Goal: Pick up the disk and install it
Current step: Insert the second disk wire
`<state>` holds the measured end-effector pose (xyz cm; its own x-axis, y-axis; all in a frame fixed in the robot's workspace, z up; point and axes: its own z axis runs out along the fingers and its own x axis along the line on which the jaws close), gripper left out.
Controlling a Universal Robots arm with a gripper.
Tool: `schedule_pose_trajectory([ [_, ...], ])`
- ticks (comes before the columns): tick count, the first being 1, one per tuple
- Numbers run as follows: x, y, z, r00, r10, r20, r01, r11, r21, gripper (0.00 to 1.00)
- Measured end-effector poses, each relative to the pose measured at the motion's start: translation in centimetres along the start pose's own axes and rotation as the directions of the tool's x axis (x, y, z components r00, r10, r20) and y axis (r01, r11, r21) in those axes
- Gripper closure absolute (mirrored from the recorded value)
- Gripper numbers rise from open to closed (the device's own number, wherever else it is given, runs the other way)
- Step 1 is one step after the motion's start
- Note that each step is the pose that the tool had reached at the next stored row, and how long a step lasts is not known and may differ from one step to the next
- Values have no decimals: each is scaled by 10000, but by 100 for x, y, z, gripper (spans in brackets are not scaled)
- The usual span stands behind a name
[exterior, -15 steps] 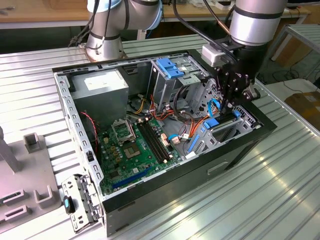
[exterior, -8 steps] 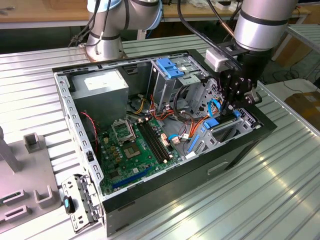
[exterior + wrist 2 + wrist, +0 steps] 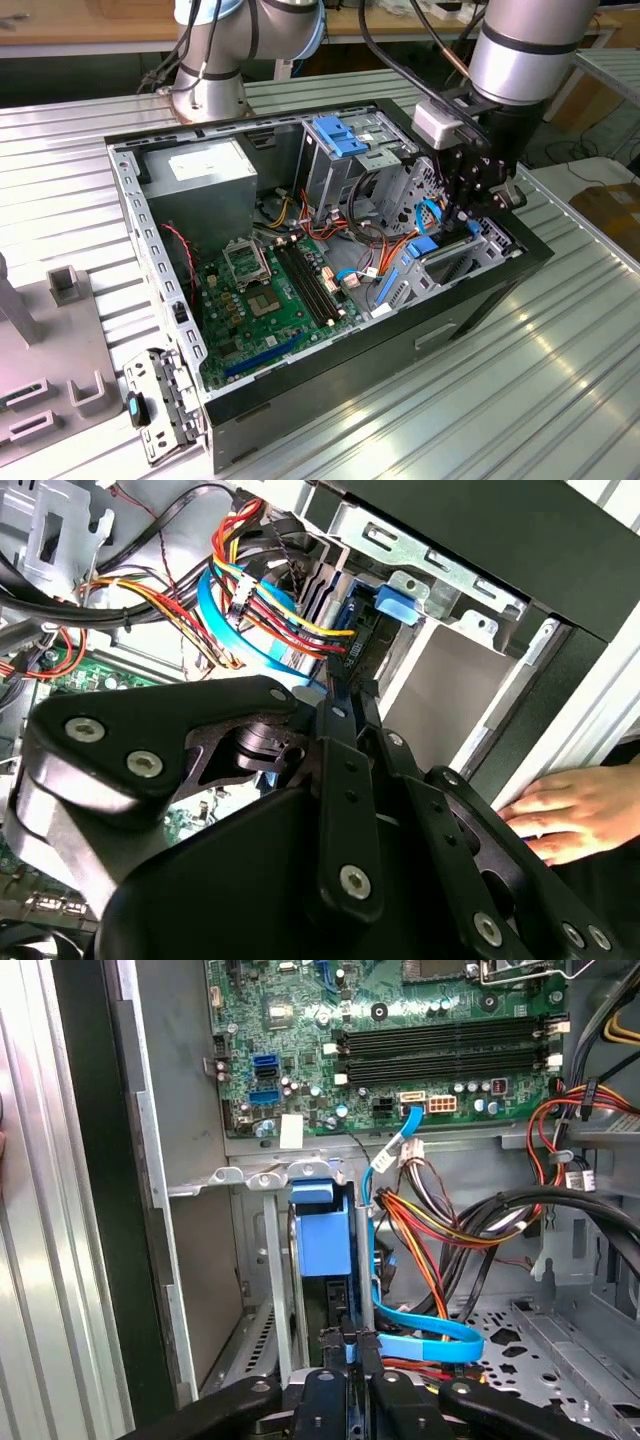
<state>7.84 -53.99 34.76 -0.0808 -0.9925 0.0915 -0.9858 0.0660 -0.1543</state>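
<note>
Gripper point(image 3: 462, 222) is down inside the computer case point(image 3: 300, 400), by the drive bay point(image 3: 262, 1260). The disk point(image 3: 325, 1235) stands on edge in that bay, long axis running into it, narrow fingers point(image 3: 340, 1355) clamping its end.

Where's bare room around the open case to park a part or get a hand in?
Free: ribbed table in front of the case, and the strip between the case and the grey fixtures. Crowded: the drive bay corner, where the pincer sits among orange and blue cables; a hand rests just outside that wall.
</note>
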Motion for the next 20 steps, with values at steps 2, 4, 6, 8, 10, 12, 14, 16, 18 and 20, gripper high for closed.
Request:
schedule_pose_trajectory([
  [2,25,-1,3,10000,10,91,-10,10000,-7,84],
  [4,53,-3,5,9999,21,167,-21,10000,-14,84],
  [6,72,-5,8,9992,54,385,-53,10000,-32,84],
  [8,89,-6,10,9976,100,684,-96,9999,-59,84],
  [10,114,-7,12,9968,118,794,-113,9999,-69,84],
  [12,143,-9,15,9961,129,868,-123,9999,-77,84],
  [14,169,-11,18,9945,156,1038,-147,9998,-92,84],
  [16,181,-12,19,9943,158,1054,-149,9998,-95,84],
  [18,185,-12,20,9943,158,1055,-149,9998,-94,84],
  [20,189,-12,20,9943,158,1054,-149,9998,-94,84],
])
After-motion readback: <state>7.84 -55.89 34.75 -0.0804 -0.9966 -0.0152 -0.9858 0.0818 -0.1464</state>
